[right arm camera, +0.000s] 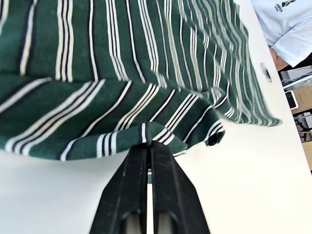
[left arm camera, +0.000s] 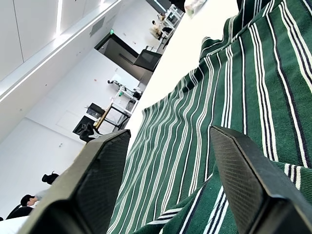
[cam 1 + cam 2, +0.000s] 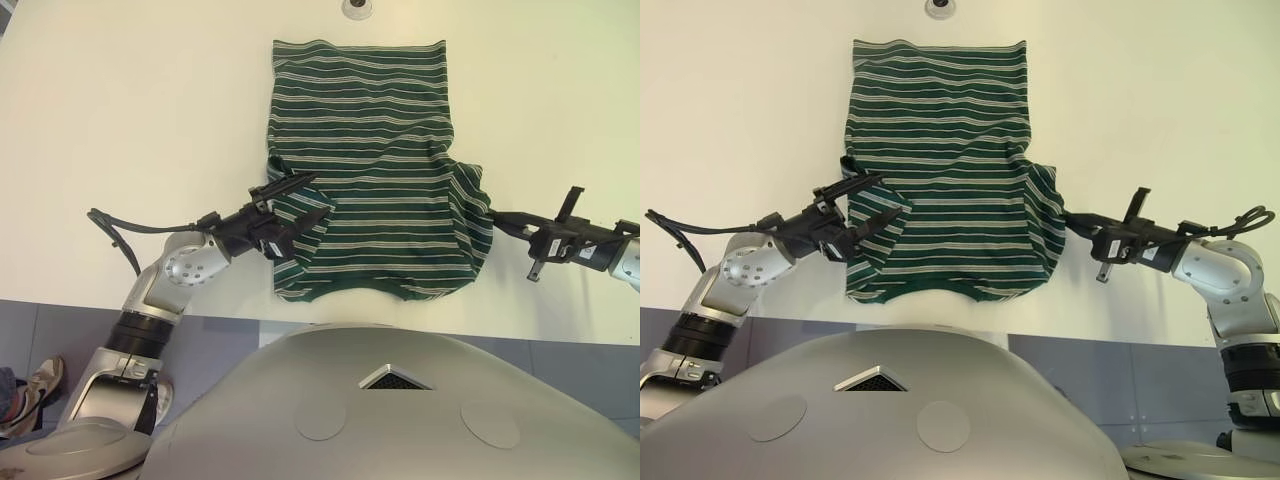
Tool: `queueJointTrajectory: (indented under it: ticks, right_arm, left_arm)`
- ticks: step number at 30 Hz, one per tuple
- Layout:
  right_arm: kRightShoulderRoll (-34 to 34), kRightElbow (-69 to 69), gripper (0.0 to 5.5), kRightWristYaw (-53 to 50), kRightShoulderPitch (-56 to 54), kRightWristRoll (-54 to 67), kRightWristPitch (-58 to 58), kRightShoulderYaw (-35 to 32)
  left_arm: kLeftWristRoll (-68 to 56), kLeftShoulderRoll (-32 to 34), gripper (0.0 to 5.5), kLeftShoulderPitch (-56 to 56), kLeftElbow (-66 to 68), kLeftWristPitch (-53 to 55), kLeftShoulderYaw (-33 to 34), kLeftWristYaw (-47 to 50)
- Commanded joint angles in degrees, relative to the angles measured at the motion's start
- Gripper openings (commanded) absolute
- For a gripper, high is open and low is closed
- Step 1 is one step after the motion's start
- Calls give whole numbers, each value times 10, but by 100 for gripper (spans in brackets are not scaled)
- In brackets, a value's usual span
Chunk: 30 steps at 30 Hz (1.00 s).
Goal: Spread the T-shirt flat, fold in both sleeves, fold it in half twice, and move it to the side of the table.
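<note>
1. A green T-shirt (image 3: 375,150) with thin white stripes lies on the white tabletop (image 3: 130,120). It sits about midway between the left and right edges.
2. The shirt's straight hem lies close to the far edge of the tabletop, just short of a round hole (image 3: 357,8) set into the surface. Its curved neckline lies near the edge closest to the robot.
3. The far half of the shirt lies fairly smooth. The near half is wider and rumpled, with folds bunched along both sides and a bulge of cloth sticking out toward the right edge.
4. The left gripper (image 3: 315,195) reaches in low over the left side of the shirt's near half.
5. Its two fingers (image 2: 92,185) stand well apart, with striped cloth showing in the gap between them. They have nothing clamped, and I cannot tell whether they touch the fabric.
6. The right gripper (image 3: 1070,216) sits at the shirt's right side, level with the bulge and low over the tabletop.
7. In the right wrist view, the right gripper's fingers (image 1: 127,195) are pressed together. A small fold of the shirt's edge is pinched at their tips.
</note>
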Motion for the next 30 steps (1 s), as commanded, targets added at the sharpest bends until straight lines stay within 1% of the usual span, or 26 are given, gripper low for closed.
queueJointTrajectory:
  ticks: [1, 6, 15, 22, 30]
  right_arm:
    - [1, -37, 3, 8, 1, 28, 9, -13]
    - [8, -71, 3, 16, -5, 38, 19, -5]
    - [40, -81, 3, 28, -52, 5, 33, 45]
    - [59, -85, 3, 31, -84, -43, 46, 88]
    - [72, -93, 3, 30, -102, -60, 62, 113]
  left_arm:
    - [-2, 3, 300, 0, -11, -3, -1, -1]
    - [-3, 4, 300, 1, -13, -1, 0, -2]
    - [-3, 5, 300, -5, -7, 1, 0, -3]
    - [-5, 6, 300, -10, -1, 0, 1, -4]
    - [-3, 4, 300, -7, 1, -2, 0, -1]
